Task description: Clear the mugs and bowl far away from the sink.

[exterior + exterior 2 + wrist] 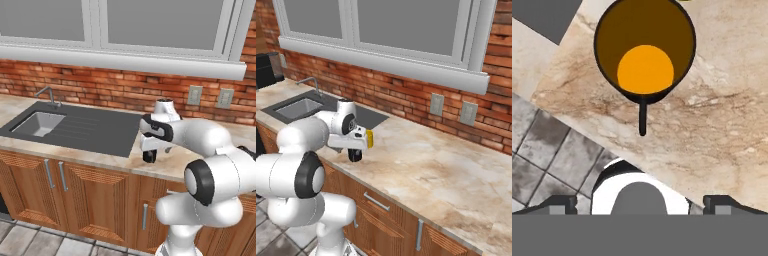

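- In the hand view a mug [644, 50] sits in the upper centre of the frame, seen from straight above: a dark brown inner wall, a bright orange-yellow round floor, and a thin dark handle pointing down toward the bottom of the frame.
- The mug stands on the beige marbled countertop [722, 125], near its front edge; grey floor tiles [547, 160] show past that edge in the lower left of the hand view.
- The gripper [640, 202] has its two dark finger tips at the far left and far right of the bottom of the hand view, spread wide apart with nothing between them; the jaws stand open and grip nothing.
- In the right base view the gripper [356, 155] hangs at centre left over the counter's front edge, and a yellow mug [370, 138] peeks out just beside the hand, on its right.
- In the left base view the gripper [149, 156] sits right of centre, just right of the dark surround of the sink [39, 123].
- The sink lies in the left part of the left base view, its thin tap [47, 93] behind the basin against the brick wall [115, 90].
- In the right base view the sink [301, 107] is at upper left.
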Available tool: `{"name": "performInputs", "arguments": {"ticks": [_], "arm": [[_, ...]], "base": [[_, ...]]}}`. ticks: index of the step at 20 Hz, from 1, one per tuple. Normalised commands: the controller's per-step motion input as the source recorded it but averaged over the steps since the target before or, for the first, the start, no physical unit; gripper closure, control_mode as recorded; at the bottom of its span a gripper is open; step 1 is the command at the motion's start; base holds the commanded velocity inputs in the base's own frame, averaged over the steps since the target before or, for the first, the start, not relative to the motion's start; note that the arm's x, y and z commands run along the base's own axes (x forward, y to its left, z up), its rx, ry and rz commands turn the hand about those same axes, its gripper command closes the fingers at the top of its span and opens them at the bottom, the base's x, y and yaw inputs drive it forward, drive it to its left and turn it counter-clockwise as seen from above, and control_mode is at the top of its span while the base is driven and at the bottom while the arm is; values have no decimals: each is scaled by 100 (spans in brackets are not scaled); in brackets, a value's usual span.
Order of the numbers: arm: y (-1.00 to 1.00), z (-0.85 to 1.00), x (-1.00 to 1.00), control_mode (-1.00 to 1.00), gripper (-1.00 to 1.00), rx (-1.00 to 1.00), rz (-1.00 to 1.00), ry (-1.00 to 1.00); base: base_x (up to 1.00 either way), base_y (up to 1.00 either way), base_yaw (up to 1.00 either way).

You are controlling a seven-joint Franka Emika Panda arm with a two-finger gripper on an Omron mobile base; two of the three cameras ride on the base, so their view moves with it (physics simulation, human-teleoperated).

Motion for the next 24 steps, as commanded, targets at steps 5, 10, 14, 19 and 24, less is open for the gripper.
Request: {"name": "performInputs", "arguments": {"ticks": [5,10,14,19,24], "arm": [[0,-14,19,-100,-100,0,0,-3],[0,-21,21,-100,-100,0,0,-6],[0,-24,22,-100,-100,0,0,-8],[0,-24,17,-100,-100,0,0,-7],[0,-20,6,-100,-100,0,0,-4]], "base": [[0,0,0],[0,0,0],[0,0,0],[0,0,0],[0,0,0]]}}
